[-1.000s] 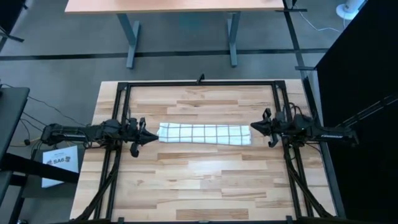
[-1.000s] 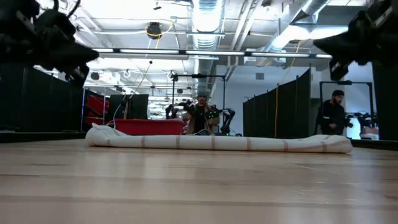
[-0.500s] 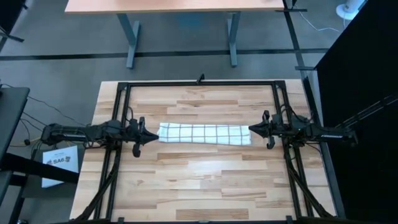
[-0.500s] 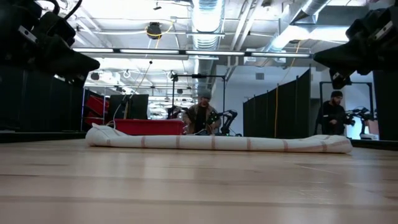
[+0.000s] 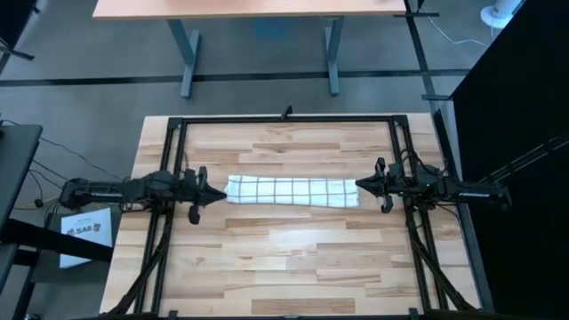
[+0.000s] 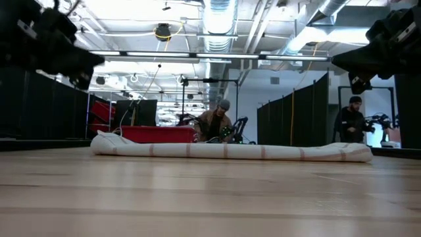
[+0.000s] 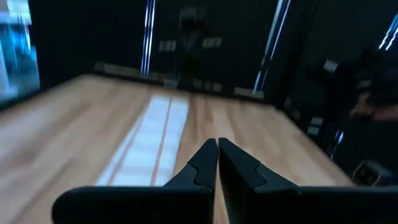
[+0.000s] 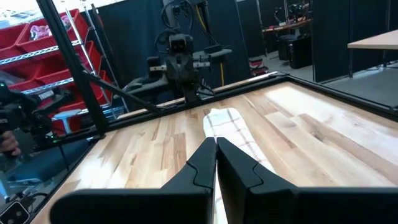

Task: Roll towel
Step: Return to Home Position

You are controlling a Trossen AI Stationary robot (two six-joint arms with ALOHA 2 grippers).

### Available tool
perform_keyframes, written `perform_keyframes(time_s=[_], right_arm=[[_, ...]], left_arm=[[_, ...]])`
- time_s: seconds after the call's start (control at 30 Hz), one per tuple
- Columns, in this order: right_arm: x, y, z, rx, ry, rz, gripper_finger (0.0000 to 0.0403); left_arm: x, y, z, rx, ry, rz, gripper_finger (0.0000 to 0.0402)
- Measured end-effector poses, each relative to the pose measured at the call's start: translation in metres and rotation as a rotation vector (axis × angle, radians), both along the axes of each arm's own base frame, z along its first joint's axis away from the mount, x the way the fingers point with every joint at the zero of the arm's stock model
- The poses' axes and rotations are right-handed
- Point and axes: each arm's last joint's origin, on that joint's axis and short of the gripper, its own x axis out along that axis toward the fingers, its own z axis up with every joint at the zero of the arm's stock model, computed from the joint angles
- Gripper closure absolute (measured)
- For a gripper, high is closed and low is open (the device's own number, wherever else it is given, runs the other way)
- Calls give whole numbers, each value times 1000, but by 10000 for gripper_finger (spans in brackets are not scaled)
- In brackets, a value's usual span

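Hardly shifting since before, the left gripper [image 5: 222, 193] and right gripper [image 5: 359, 185] are hovering, fingers pressed together, just off the rolled towel [image 5: 292, 190], both cut off in the low view.

We find one readable marking: "SA6", dark print on white sheet [image 5: 84, 233]. Sheet lies flat off table [image 5: 293, 258], past its left edge, toward near side, well left of left gripper [image 5: 222, 193]. Small mark stands just left of letters; we cannot make it out. Finer lines lower on sheet too small for us to read. Red bins [image 8: 25, 40] far in room: any labels unreadable.
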Motion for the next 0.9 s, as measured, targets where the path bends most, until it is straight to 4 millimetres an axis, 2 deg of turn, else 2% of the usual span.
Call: perform_keyframes(time_s=[0.57, 0.9], right_arm=[[2, 0, -3, 44, 31, -2, 403], [2, 0, -2, -134, 44, 0, 403]], left_arm=[[0, 0, -1, 26, 7, 15, 401], [0, 1, -1, 24, 9, 18, 401]])
